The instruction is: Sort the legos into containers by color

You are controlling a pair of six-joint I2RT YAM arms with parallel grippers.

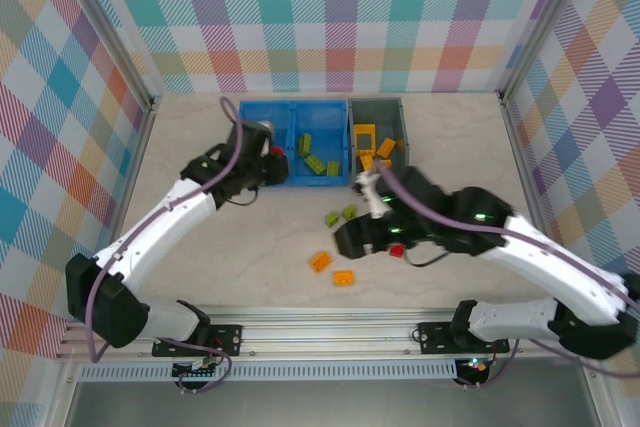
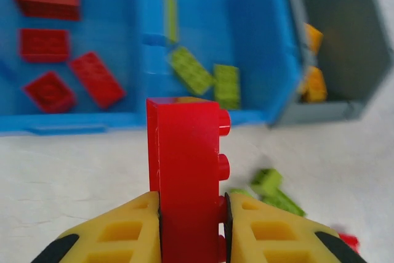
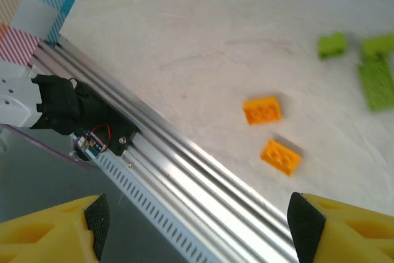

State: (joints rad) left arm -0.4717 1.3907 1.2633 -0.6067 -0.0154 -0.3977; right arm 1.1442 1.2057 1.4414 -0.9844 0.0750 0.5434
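Observation:
My left gripper (image 2: 192, 204) is shut on a red lego brick (image 2: 184, 170) that stands upright between the yellow fingers, just in front of the blue container (image 2: 258, 41). From above, this gripper (image 1: 268, 162) sits at the blue container's (image 1: 262, 105) near left edge. Its left compartment holds red legos (image 2: 95, 78), its right one green legos (image 2: 191, 71). The grey container (image 2: 345, 35) holds orange legos (image 2: 315, 84). My right gripper (image 3: 197, 226) is open with nothing between its fingers, near two orange legos (image 3: 262, 109) (image 3: 281, 156) on the table.
Green legos (image 1: 340, 215) lie loose mid-table below the containers, and a red one (image 1: 396, 251) lies by my right arm. The aluminium rail (image 3: 184, 170) runs along the table's near edge. Checked walls enclose the table on three sides.

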